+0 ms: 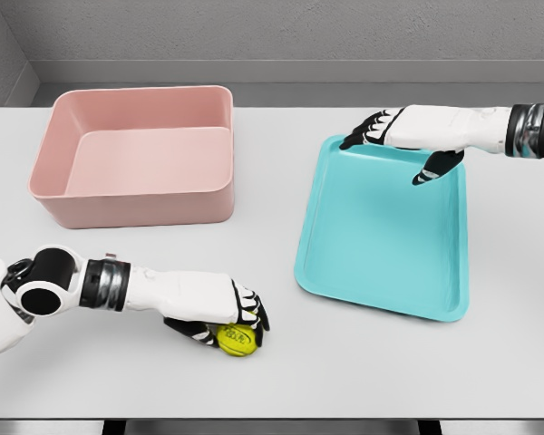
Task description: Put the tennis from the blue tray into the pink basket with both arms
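White table (363, 372) fills most of frame, front edge along bottom. Grey wall (299, 32) across top, pale horizontal ledge (299, 71) beneath it. Second grey wall (2, 54) at upper left corner. Even, soft light, faint shadows.

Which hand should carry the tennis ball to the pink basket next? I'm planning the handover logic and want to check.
The left hand: its fingers already wrap the tennis ball on the table, on the pink basket's side. The right hand hangs open over the blue tray's far edge, holding nothing.
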